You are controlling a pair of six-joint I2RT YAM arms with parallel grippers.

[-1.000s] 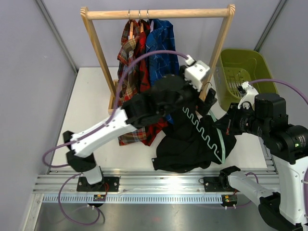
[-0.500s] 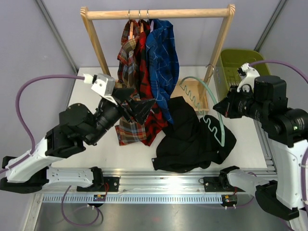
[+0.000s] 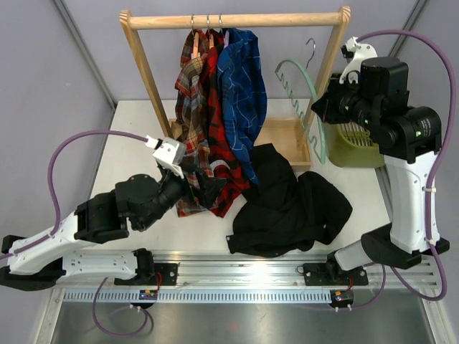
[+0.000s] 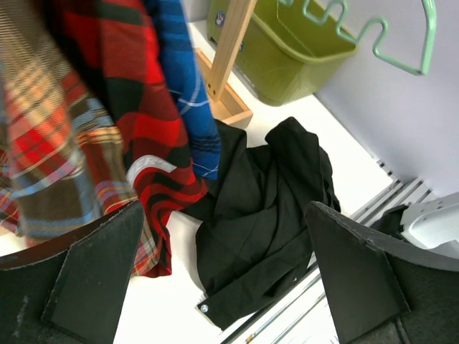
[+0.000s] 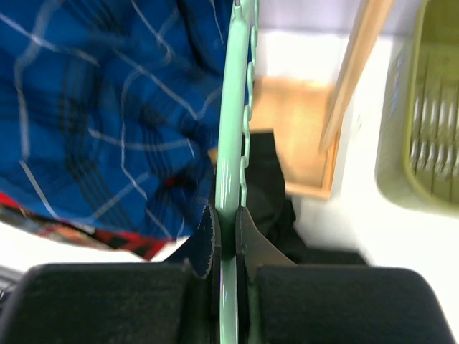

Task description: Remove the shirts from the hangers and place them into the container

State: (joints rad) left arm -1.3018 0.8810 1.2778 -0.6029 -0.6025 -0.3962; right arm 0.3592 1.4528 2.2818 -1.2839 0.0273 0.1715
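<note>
Green hanger [image 5: 228,129] lifted off the black shirt [image 3: 287,208], clenched in my right hand [image 5: 226,223].
Shirt lies by the worktop's [image 3: 136,143] front edge, not yet binned; my left hand [image 4: 224,208] pulled back, released.

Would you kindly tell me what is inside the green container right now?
Only its bare slotted floor shows inside the container. The right arm hides part of it from above.
</note>
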